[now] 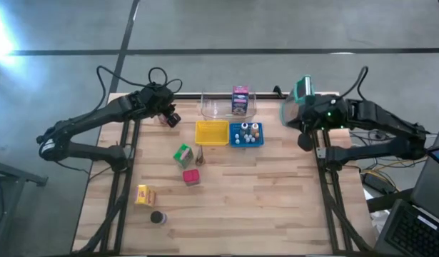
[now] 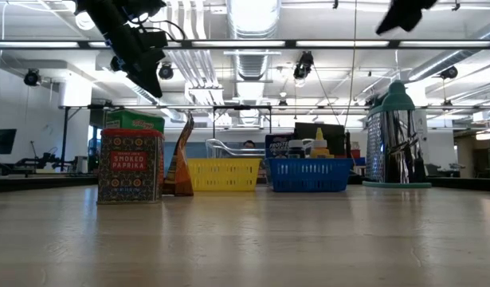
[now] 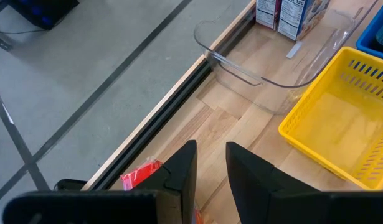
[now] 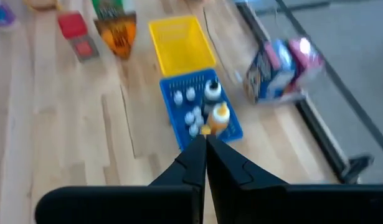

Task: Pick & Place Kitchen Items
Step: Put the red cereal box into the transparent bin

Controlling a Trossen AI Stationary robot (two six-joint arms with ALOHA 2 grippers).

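Two dark arms raised over the wooden table's [image 1: 276,193] far corners.
The right gripper [image 4: 205,146] hangs to the right of the blue square basket [image 1: 245,134] of white balls, jaws together, empty. The left gripper [image 3: 210,163], jaws slightly apart, hovers near the red packet [image 3: 140,175] beside the yellow basket [image 1: 211,132].

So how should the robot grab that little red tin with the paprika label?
Best guess: take the small red paprika tin by its two flat side walls, near the middle, coming straight down from above. In the low view it stands upright and looks box-shaped, so flat faces suit a claw. The tall brown pointed pouch stands close beside it, so a sideways approach looks cramped.
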